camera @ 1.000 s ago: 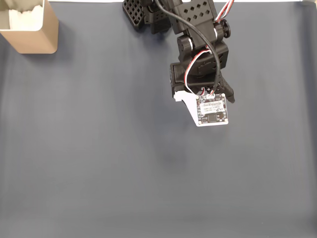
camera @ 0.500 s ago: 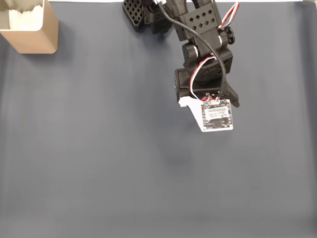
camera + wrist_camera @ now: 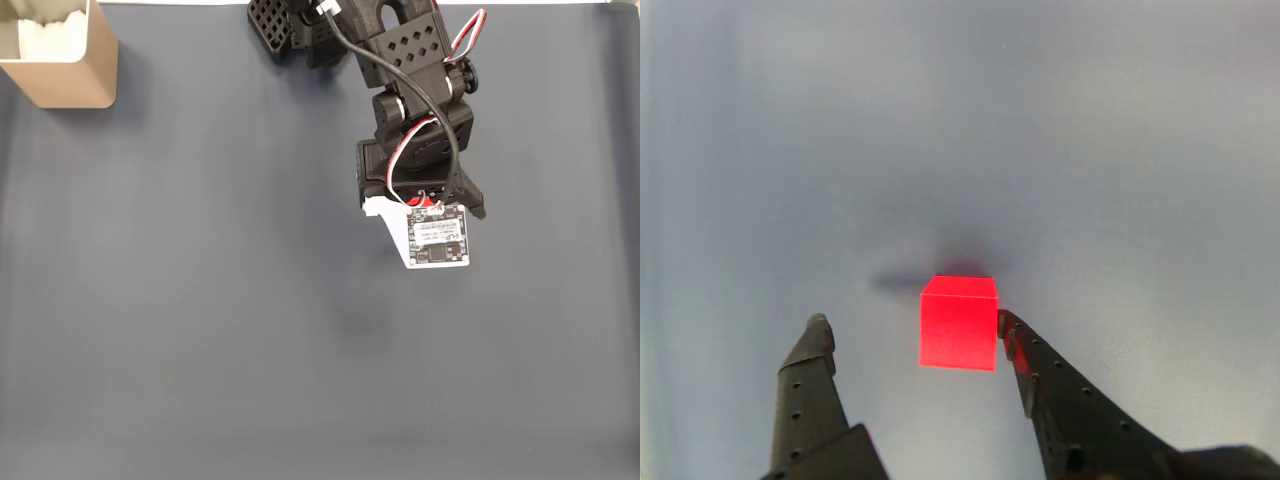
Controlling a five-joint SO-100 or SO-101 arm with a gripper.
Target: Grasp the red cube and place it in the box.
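Fixed view: arm (image 3: 405, 60) reaches down from the top edge over the dark grey worktop (image 3: 200, 300). Its white camera board (image 3: 437, 241) has shifted slightly right and down over the last second, from roughly mid-frame towards the lower right; the wrist has followed and turned a little. The box (image 3: 65, 70) sits at the top left corner, unchanged, tan walls with white material inside, well apart from the arm. A sliver of red shows just above the board, under the wrist wiring.

Wrist view: hand (image 3: 910, 335) is spread wide, the two dark fingers well apart. The red cube (image 3: 958, 325) rests on the worktop between them, close against the right finger (image 3: 1040, 375); whether it actually touches cannot be told. The left finger (image 3: 810, 380) stands clear of the cube with bare worktop between. Nothing is gripped. A soft dark shadow lies on the worktop behind the cube.
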